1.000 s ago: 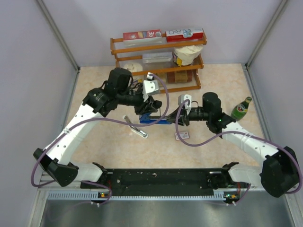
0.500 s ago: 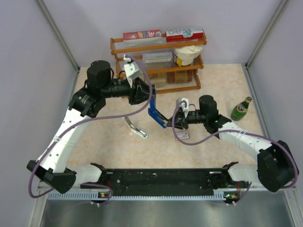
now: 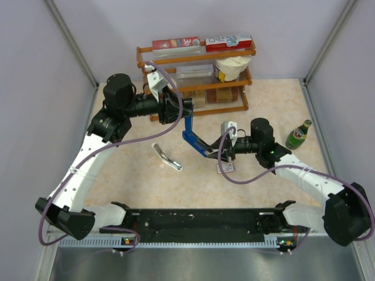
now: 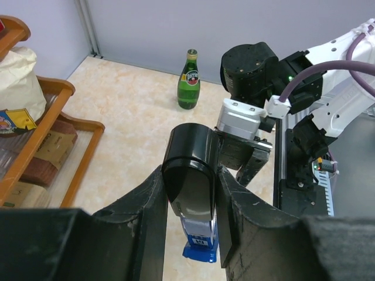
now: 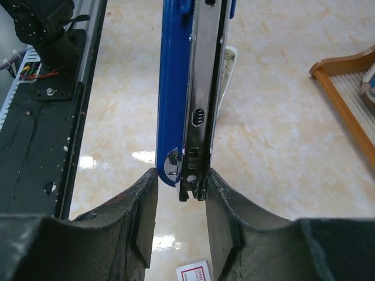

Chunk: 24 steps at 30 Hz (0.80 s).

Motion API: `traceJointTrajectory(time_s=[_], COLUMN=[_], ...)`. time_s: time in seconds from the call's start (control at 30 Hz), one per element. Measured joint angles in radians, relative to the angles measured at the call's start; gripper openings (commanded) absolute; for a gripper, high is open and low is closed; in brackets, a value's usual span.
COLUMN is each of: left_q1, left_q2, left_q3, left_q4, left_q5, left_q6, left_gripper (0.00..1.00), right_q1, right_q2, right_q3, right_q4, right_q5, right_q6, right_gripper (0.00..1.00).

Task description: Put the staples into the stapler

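A blue stapler (image 3: 193, 139) hangs above the table between both grippers, opened into a V. My left gripper (image 3: 186, 110) is shut on its black top cover (image 4: 190, 175), which points up toward the rack. The blue base end (image 4: 199, 249) shows below the cover. My right gripper (image 3: 214, 151) is shut on the tip of the blue base and metal staple rail (image 5: 202, 117), with a finger against each side (image 5: 180, 175). The red-and-white staples box (image 3: 225, 168) lies flat on the table just under the right gripper (image 5: 193, 274). No loose staple strip shows.
A wooden rack (image 3: 196, 76) with boxes and a bag stands at the back, close behind the left gripper. A green bottle (image 3: 297, 134) stands at the right. A slim chrome tool (image 3: 167, 157) lies left of the stapler.
The left gripper has risen and pulled back toward the rack with the black cover. The stapler went from being held up nearly closed to opened in a V. The right gripper stayed on the base.
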<state>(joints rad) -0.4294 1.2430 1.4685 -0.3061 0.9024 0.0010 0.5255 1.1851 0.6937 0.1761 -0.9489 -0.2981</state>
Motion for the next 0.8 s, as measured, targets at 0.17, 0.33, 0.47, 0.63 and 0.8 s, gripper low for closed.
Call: traceJointTrajectory(time_s=[0.17, 0.33, 0.47, 0.63, 0.8], left_q1=[0.003, 0.003, 0.005, 0.023, 0.060], left_q2=[-0.001, -0.005, -0.006, -0.006, 0.001], left_q3=[-0.005, -0.018, -0.054, -0.116, -0.167], left_q4=[0.045, 0.080, 0.133, 0.311, 0.468], left_q5=[0.021, 0.033, 0.046, 0.077, 0.092], left_q6=[-0.015, -0.027, -0.082, -0.251, -0.392], left_gripper=[0.00, 0.00, 0.00, 0.00, 0.00], right_q1=[-0.004, -0.005, -0.007, -0.005, -0.002], right_q2=[-0.068, -0.085, -0.084, -0.047, -0.017], right_q3=[0.000, 0.000, -0.002, -0.080, -0.114], right_q4=[-0.038, -0.048, -0.028, 0.161, 0.300], right_q5=[-0.008, -0.010, -0.010, -0.026, -0.026], right_q6=[-0.016, -0.014, 0.018, 0.139, 0.230], right_gripper=[0.47, 0.41, 0.27, 0.20, 0.19])
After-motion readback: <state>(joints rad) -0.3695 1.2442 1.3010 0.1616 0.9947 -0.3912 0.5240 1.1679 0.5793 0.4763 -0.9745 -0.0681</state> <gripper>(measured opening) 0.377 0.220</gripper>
